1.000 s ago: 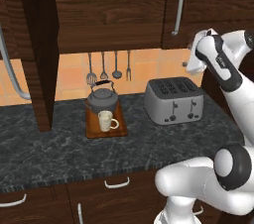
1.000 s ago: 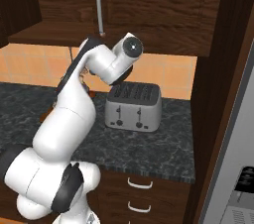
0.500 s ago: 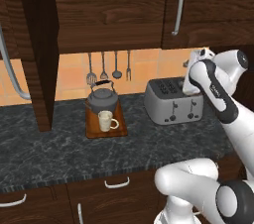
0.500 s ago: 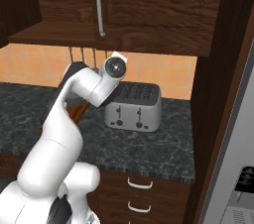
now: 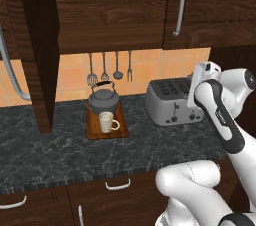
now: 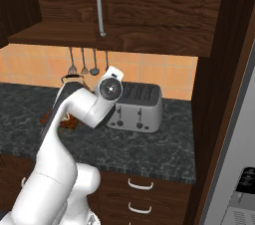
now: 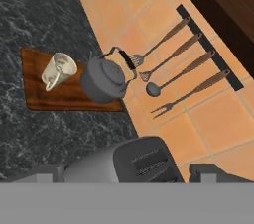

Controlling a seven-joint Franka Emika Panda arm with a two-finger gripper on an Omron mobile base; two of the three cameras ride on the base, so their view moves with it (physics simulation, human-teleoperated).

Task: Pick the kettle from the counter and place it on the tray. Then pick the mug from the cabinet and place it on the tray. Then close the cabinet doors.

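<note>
The dark-grey kettle point(image 5: 103, 101) point(image 7: 103, 80) and the cream mug point(image 5: 106, 121) point(image 7: 58, 69) both stand on the reddish-brown tray point(image 5: 95, 132) point(image 7: 44, 100) on the dark marbled counter point(image 5: 60, 155) point(image 7: 39, 10). The mug is in front of the kettle. My gripper point(image 7: 130, 173) is open and holds nothing. It hangs over the right end of the toaster, well to the right of the tray, gripper point(image 5: 196, 86). The wall cabinet's left door point(image 5: 36, 50) stands swung out. Its right door point(image 5: 215, 5) point(image 6: 139, 0) lies flush and shut.
A boxy silver toaster point(image 5: 172, 101) point(image 6: 135, 107) point(image 7: 124, 163) sits right below the hand. Several utensils point(image 5: 107, 67) point(image 7: 178, 69) hang on the tiled back wall. A tall dark panel point(image 6: 219, 94) and an appliance point(image 6: 244, 184) close off the right side.
The arm has come down from the height of the right cabinet door's handle to just above the toaster. Kettle, mug and tray have not moved.
</note>
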